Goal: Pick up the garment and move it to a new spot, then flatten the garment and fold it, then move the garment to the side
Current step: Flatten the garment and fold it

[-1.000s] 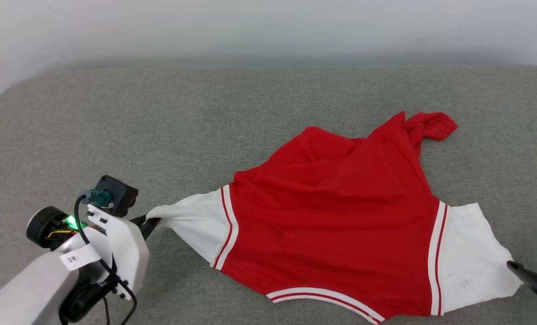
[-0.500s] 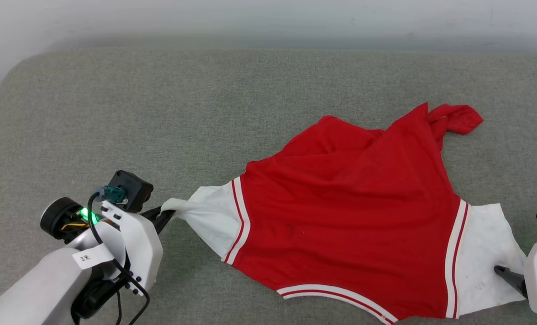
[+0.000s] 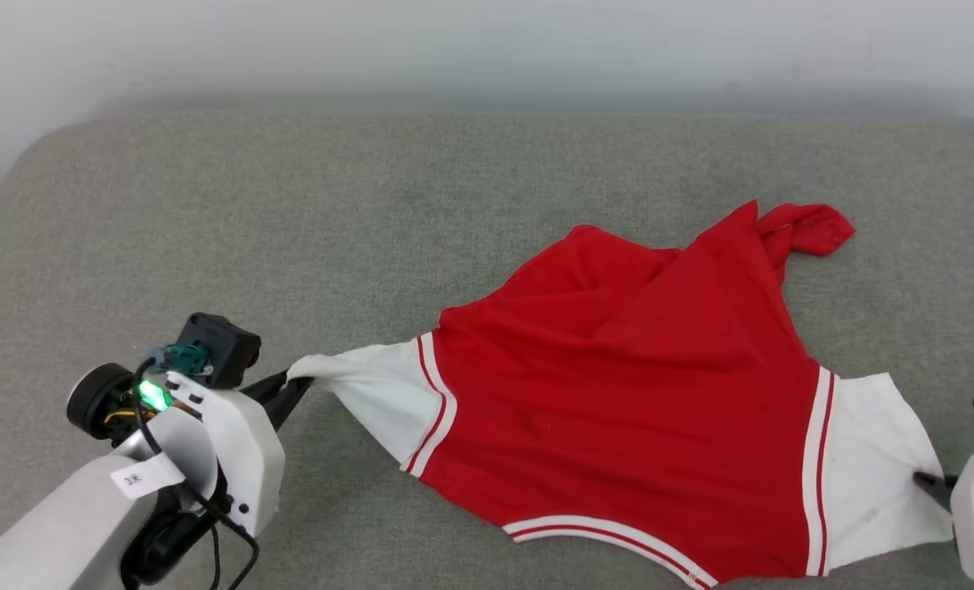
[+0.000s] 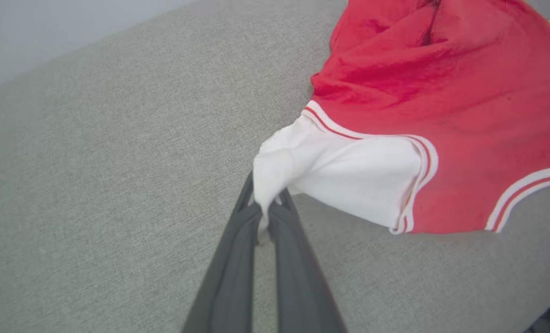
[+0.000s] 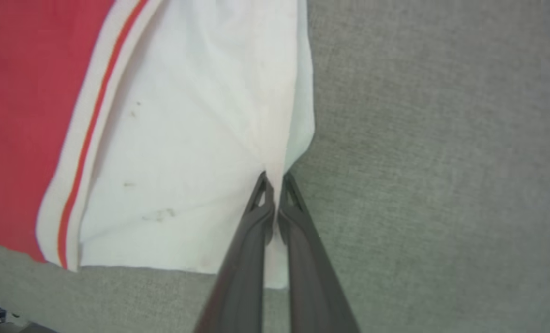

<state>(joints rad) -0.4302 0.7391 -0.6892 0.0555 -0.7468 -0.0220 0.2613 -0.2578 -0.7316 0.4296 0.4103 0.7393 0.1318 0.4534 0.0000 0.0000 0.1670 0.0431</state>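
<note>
The garment [image 3: 626,393], a red jersey with white sleeves and striped trim, lies spread on the grey cushion, plain red side up, one red corner twisted at the far right. My left gripper [image 3: 296,383] is shut on the tip of the left white sleeve [image 4: 339,175], which is pulled taut; in the left wrist view the gripper [image 4: 265,210] pinches bunched white cloth. My right gripper [image 3: 925,479] is shut on the edge of the right white sleeve [image 3: 872,459]; in the right wrist view that gripper [image 5: 274,180] clamps a fold of the white sleeve [image 5: 196,138].
The grey cushion [image 3: 290,213] reaches back to a pale wall, with bare room on its left and far side. Its rounded far left corner [image 3: 20,172] lies by the wall, away from my arms.
My right gripper has closed on the right sleeve's edge. The left gripper still holds the left sleeve, pulled a little tauter. The head camera has shifted slightly.
</note>
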